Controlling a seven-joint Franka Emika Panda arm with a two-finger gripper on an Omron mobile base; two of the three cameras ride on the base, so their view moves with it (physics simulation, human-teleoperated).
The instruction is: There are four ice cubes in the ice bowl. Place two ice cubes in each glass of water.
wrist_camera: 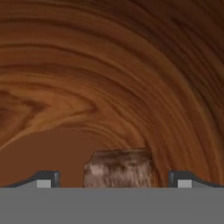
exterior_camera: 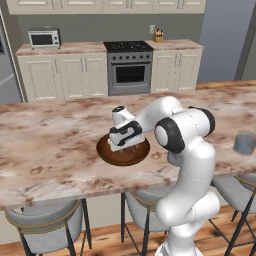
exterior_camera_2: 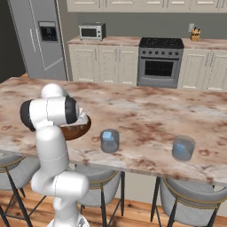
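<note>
My left base view looks forward and down from behind the arm, over the marble counter [exterior_camera: 50, 145] toward the far stove [exterior_camera: 130, 67]. My right base view faces the same way from the other side, sharing that counter, the stove and the ice bowl [exterior_camera_2: 82, 128]. My hand view sits very near inside the bowl, facing its wooden wall [wrist_camera: 109, 78].

I see a long marble island counter [exterior_camera_2: 146, 111] carrying everything. The brown ice bowl [exterior_camera: 123, 152] sits on it near my edge. Two grey glasses [exterior_camera_2: 109, 141] [exterior_camera_2: 183, 148] stand apart to its right.
</note>
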